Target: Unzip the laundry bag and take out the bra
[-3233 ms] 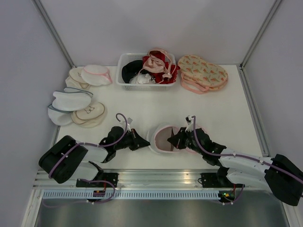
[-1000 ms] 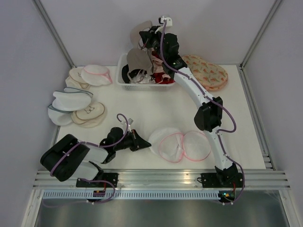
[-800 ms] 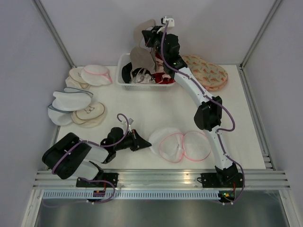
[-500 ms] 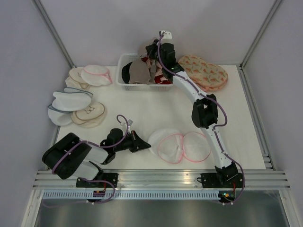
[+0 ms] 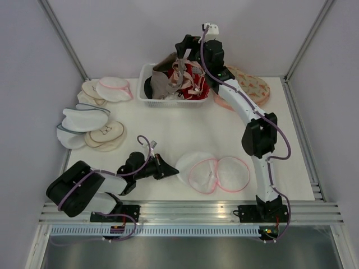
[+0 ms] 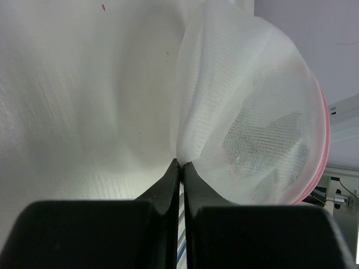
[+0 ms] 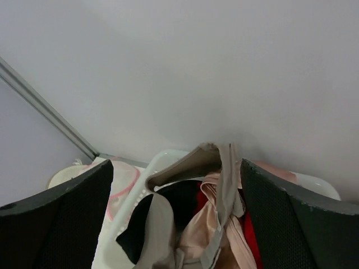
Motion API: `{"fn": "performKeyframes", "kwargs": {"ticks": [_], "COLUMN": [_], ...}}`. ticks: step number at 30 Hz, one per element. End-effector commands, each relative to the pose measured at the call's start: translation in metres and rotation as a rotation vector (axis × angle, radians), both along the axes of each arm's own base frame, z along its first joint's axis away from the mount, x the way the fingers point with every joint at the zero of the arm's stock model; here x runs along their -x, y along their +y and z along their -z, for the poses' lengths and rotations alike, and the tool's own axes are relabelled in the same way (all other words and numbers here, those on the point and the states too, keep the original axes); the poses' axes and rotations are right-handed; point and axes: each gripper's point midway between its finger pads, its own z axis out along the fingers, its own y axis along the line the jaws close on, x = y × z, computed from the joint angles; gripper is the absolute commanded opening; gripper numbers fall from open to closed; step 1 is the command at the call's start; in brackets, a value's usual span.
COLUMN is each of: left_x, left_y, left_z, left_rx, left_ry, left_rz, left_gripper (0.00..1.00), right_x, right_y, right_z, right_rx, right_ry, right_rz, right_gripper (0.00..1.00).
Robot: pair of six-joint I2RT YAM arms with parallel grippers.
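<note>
Soft, even light fills the overhead view; the white counter [image 5: 168,120] is bright and its shadows are faint. The left wrist view is washed out and pale: the laundry bag [image 6: 252,112] mesh is crisp, the left pincer [image 6: 180,163] dark and blurred near the lens. The right pincer [image 7: 176,163] shows black, unfocused fingers [image 7: 56,230] at the lower corners.

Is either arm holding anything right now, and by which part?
The left gripper pinches the laundry bag by a fold of its white mesh at the near side. The right gripper hangs open above the basket, holding nothing.
</note>
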Motion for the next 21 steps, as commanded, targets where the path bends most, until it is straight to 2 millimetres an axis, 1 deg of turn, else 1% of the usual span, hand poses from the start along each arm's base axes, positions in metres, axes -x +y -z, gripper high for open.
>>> {"fn": "performKeyframes", "kwargs": {"ticks": [1,2,3,4,5,6,7,8,9,10,11,12,13,14,15,16,17,18,19,20,21], "left_x": [0.001,0.0,0.0,-0.001,-0.001,-0.001,-0.001,-0.003,-0.004,-0.004,-0.007,-0.008,-0.007,-0.012,-0.012,-0.014,-0.018,-0.019,-0.021,-0.025,-0.025], "left_y": [-0.003,-0.003,-0.003,-0.003,-0.002,-0.001,0.0,0.001,0.003,0.005,0.007,0.009,0.013,0.016,0.019,0.022,0.029,0.033,0.037,0.045,0.05], "left_z": [-0.013,-0.014,-0.015,-0.015,-0.015,-0.014,-0.016,-0.016,-0.014,-0.016,-0.015,-0.014,-0.01,-0.015,-0.013,-0.013,-0.012,-0.009,-0.008,-0.007,-0.005], "left_rx": [0.036,0.037,0.035,0.034,0.032,0.028,0.031,0.028,0.02,0.02,0.013,0.006,-0.014,-0.011,-0.02,-0.029,-0.049,-0.065,-0.078,-0.1,-0.11], "left_ry": [-0.022,-0.029,-0.029,-0.034,-0.036,-0.034,-0.041,-0.045,-0.041,-0.049,-0.055,-0.055,-0.036,-0.057,-0.06,-0.067,-0.066,-0.062,-0.053,-0.056,-0.047], "left_rz": [0.011,0.01,0.009,0.009,0.003,-0.004,-0.01,-0.025,-0.039,-0.047,-0.068,-0.083,-0.1,-0.134,-0.148,-0.166,-0.212,-0.238,-0.266,-0.314,-0.341], "left_gripper": [0.02,0.02,0.02,0.02,0.02,0.02,0.02,0.02,0.02,0.02,0.02,0.02,0.02,0.02,0.02,0.02,0.02,0.02,0.02,0.02,0.02], "right_x": [0.05,0.054,0.07,0.078,0.087,0.108,0.125,0.139,0.162,0.178,0.195,0.217,0.231,0.248,0.267,0.282,0.301,0.315,0.331,0.342,0.353], "right_y": [-0.037,-0.045,-0.061,-0.076,-0.083,-0.097,-0.097,-0.114,-0.124,-0.119,-0.129,-0.138,-0.135,-0.142,-0.154,-0.152,-0.162,-0.168,-0.169,-0.173,-0.175], "right_z": [-0.097,-0.083,-0.087,-0.076,-0.048,-0.057,-0.04,0.004,-0.004,0.01,0.051,0.051,0.064,0.103,0.104,0.115,0.129,0.141,0.162,0.159,0.168], "right_rx": [-0.021,0.022,0.083,0.121,0.174,0.176,0.214,0.287,0.262,0.259,0.305,0.284,0.281,0.306,0.292,0.294,0.277,0.29,0.317,0.28,0.261], "right_ry": [-0.133,-0.088,-0.06,-0.004,0.066,0.078,0.123,0.2,0.19,0.215,0.284,0.301,0.326,0.391,0.405,0.425,0.445,0.476,0.506,0.505,0.538], "right_rz": [0.068,0.112,0.169,0.292,0.34,0.391,0.41,0.499,0.516,0.505,0.529,0.53,0.496,0.497,0.511,0.491,0.496,0.497,0.475,0.461,0.455], "right_gripper": [0.98,0.98,0.98,0.98,0.98,0.98,0.98,0.98,0.98,0.98,0.98,0.98,0.98,0.98,0.98,0.98,0.98,0.98,0.98,0.98,0.98]}}
